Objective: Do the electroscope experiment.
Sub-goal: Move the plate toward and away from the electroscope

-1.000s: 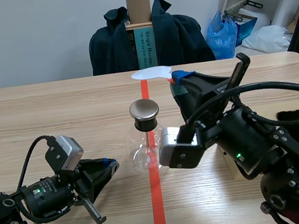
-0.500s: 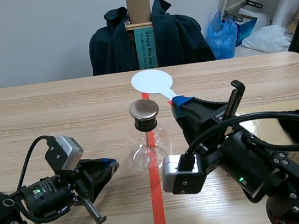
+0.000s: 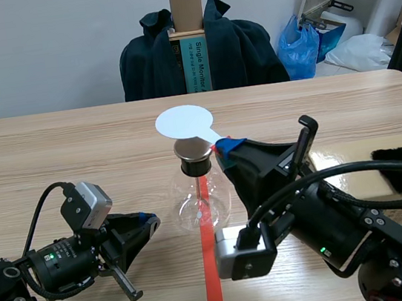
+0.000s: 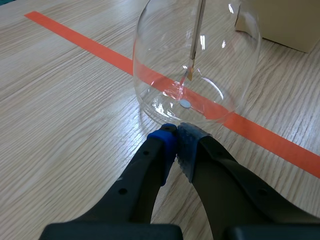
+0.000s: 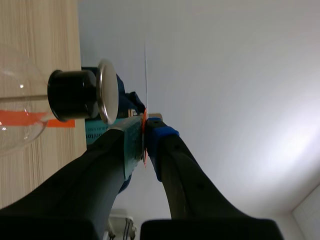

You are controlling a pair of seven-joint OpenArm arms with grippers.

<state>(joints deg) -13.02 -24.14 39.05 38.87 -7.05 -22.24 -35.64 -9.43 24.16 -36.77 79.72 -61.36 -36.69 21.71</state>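
Pinches white disc wand w/ right tool, disc just over metal cap of flask on desk, frame ctr. Rests left tool closed, empty, lower left, tips by flask base.

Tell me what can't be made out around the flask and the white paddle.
Scene view: the right gripper hides the handle end of the paddle.
Right wrist view: the paddle shows edge-on, so its face is unseen.
Left wrist view: the edge cuts off the neck and cap of the flask.
Scene view: the strip inside the flask is too small to judge.
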